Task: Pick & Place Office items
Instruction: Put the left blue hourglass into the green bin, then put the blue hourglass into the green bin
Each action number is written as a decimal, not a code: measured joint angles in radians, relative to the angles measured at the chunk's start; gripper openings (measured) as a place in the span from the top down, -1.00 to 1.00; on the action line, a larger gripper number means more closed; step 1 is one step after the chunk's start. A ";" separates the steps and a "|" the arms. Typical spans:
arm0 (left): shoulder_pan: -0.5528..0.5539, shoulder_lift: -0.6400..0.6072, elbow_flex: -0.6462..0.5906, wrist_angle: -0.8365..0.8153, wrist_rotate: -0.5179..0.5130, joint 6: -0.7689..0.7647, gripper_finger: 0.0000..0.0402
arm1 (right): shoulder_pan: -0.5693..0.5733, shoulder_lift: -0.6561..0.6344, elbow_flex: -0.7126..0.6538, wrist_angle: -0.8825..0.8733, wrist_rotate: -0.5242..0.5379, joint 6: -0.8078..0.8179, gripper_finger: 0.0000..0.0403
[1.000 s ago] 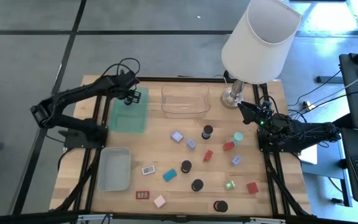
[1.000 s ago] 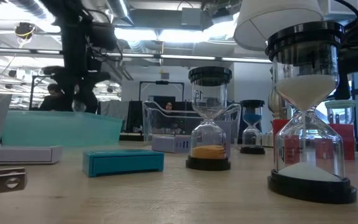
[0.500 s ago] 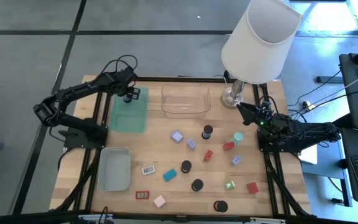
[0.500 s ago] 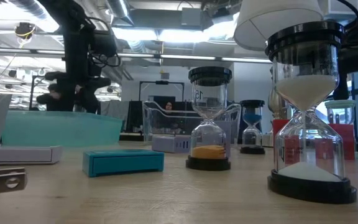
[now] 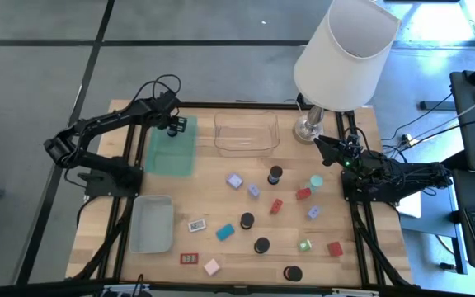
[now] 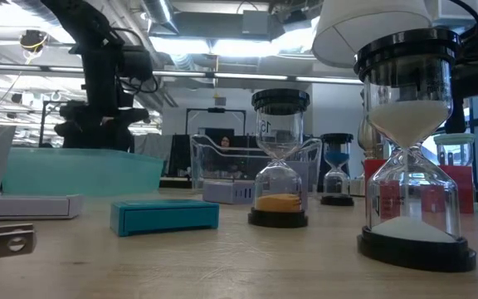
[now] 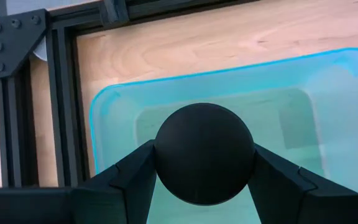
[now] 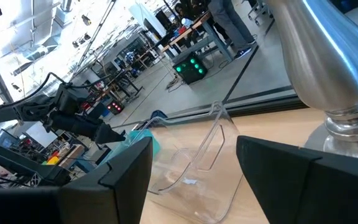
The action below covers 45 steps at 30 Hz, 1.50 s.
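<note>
The high view looks down at a slant on the whole table (image 5: 221, 198) from well above. The low view sits at tabletop height, very near the hourglasses (image 6: 414, 149), facing the room. The left wrist view looks down, close over the teal tray (image 7: 291, 81). The right wrist view looks level toward the clear tray (image 8: 191, 162), which the high and low views share.

Black cap (image 7: 204, 153) over a teal tray (image 7: 328, 93); pale wood table (image 5: 246, 194); white lampshade (image 5: 346, 51); grey tray (image 5: 152, 223) at seven o'clock.
</note>
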 joint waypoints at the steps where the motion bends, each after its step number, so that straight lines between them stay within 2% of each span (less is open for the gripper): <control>1: 0.000 0.000 -0.001 0.008 -0.001 0.007 -0.05 | 0.000 0.000 0.000 0.000 0.000 0.000 -0.18; 11: 0.000 -0.013 0.008 -0.006 0.048 0.077 -0.24 | 0.000 0.000 0.000 0.000 0.000 0.000 -0.18; 19: 0.000 -0.058 0.147 -0.141 0.012 0.279 -0.31 | 0.000 0.000 0.000 0.001 0.000 0.001 -0.18; 25: -0.002 -0.103 0.257 -0.178 0.118 0.318 -0.31 | 0.000 0.000 0.000 0.074 -0.052 -0.006 -0.18; 29: -0.019 -0.136 0.279 -0.115 0.167 0.319 -0.32 | 0.000 0.015 0.000 0.157 -0.127 -0.033 -0.18; 36: -0.063 -0.167 0.280 0.018 0.170 0.319 -0.32 | 0.000 0.157 0.067 0.175 -0.141 -0.061 -0.18; 45: -0.068 -0.167 0.280 0.120 0.168 0.319 -0.32 | 0.000 0.496 0.312 0.124 -0.229 -0.305 -0.18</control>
